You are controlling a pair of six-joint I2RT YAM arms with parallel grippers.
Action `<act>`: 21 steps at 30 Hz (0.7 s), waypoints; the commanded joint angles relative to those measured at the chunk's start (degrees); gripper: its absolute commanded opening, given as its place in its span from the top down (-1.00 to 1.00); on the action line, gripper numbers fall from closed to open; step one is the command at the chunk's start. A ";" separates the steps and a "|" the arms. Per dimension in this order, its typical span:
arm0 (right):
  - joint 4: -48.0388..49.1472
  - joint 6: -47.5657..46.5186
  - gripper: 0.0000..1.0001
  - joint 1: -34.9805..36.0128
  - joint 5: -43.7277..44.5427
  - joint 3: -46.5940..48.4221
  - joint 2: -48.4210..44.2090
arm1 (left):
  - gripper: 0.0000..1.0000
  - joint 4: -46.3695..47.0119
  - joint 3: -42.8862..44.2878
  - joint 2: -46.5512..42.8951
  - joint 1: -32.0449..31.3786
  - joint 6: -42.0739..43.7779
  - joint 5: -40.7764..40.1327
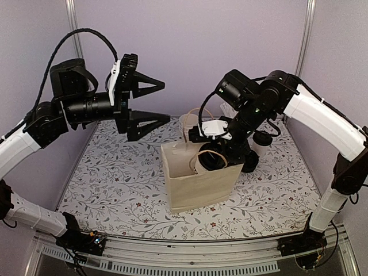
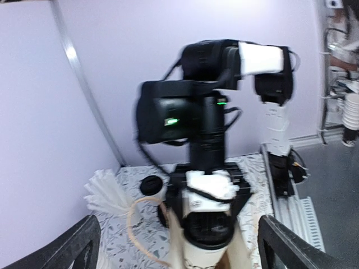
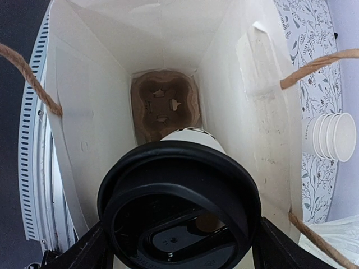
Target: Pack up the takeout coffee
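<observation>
Lilac walls (image 1: pixel 190 46) closed off three sides, with a floral-print surface (image 1: pixel 115 184) below.

Step in hand, as I judged it: lowering one cup into the bag. The right pincer (image 1: pixel 218 154) was clamped on a coffee cup (image 3: pixel 179 196), one finger on either side just under the black lid. It held the cup upright at the mouth of the paper bag (image 1: pixel 195 184), which stood mid-surface. The right wrist view looked straight down past the lid. A brown carrier tray (image 3: pixel 165 103) lay on the bag floor, and the socket I could see was unfilled. The cup was not yet seated.

The left pincer (image 1: pixel 167 103) hung high on the left, jaws spread wide, holding nothing, well apart from the bag.

Next move, my estimate: descend straight, keep the cup level, steer its base into a tray socket, and release only once it bears weight. The bag was narrow, so the fingers would pass close to its walls, and nothing was steadying it. A snag could drag or tip it.

In the way: the rope handles (image 3: pixel 28 73) crossed the opening on both sides and might catch a finger.

Nearby: a second lidded cup (image 1: pixel 263 145) stood beyond the bag, behind the right arm. White straws (image 2: pixel 106 193) stood in a similar cup and were not for packing.
</observation>
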 commanded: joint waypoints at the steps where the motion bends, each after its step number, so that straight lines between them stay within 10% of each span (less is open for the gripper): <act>1: 0.25 -1.45 0.03 1.46 -0.06 -1.77 -2.51 | -0.99 7.89 -3.10 4.53 10.22 -5.48 -1.45; 10: 8.50 -5.36 0.06 7.10 14.12 -19.57 -8.33 | -0.78 11.26 2.12 27.06 20.73 -13.82 -2.91; 21: 14.05 -8.70 0.06 9.65 18.99 -28.04 -13.83 | -0.74 24.95 -8.12 32.22 18.49 -21.21 7.46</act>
